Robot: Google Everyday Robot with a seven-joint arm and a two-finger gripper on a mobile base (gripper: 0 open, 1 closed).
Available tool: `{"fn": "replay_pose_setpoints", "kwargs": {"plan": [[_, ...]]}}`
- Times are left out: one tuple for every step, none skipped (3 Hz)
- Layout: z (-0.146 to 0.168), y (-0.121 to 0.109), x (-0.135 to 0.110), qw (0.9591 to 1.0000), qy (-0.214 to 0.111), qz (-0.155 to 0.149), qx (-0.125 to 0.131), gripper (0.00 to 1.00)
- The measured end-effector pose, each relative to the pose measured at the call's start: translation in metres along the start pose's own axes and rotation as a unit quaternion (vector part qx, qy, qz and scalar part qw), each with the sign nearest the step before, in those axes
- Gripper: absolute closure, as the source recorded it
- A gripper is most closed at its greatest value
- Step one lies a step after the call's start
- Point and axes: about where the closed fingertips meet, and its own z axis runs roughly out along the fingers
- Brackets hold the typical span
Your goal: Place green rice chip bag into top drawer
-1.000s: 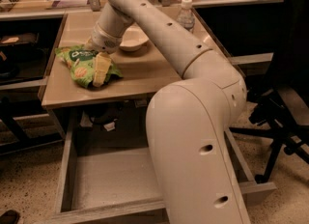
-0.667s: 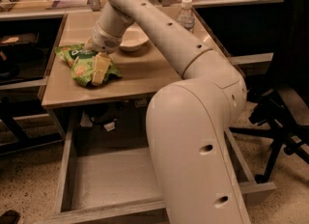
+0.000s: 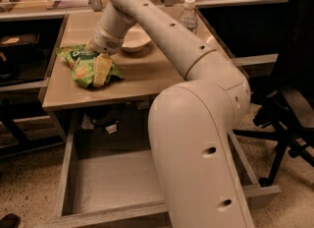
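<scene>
On the left of the tan wooden desk [image 3: 147, 77] lies a crinkled light-green foil rice chip bag [image 3: 78, 67]. The cream robot arm's end effector [image 3: 102, 70] rests on it, unmoved from a second ago. Whether it is apart or clamped cannot be told, but lifting seems not begun. Below, the grey wood-grain top drawer [image 3: 66, 173] stands open. The bag's white lettering is unreadable.

Almost nothing has changed since the earlier pictures. The gripper [image 3: 101, 69] is still down on the bag [image 3: 78, 67] at the left of the table [image 3: 147, 77], and neither of them has moved that I can see.
</scene>
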Motion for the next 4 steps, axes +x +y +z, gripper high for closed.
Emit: {"fn": "replay_pose_setpoints", "kwargs": {"plan": [[-0.005,-0.001,-0.004,1.0000,0.000,0.000,0.000,1.00],[-0.015,0.003,-0.019,0.9997,0.009,-0.017,0.012,1.00],[-0.023,0.017,-0.027,0.9995,0.007,-0.019,0.026,1.00],[-0.022,0.039,-0.025,0.9993,-0.005,-0.008,0.037,1.00]]}}
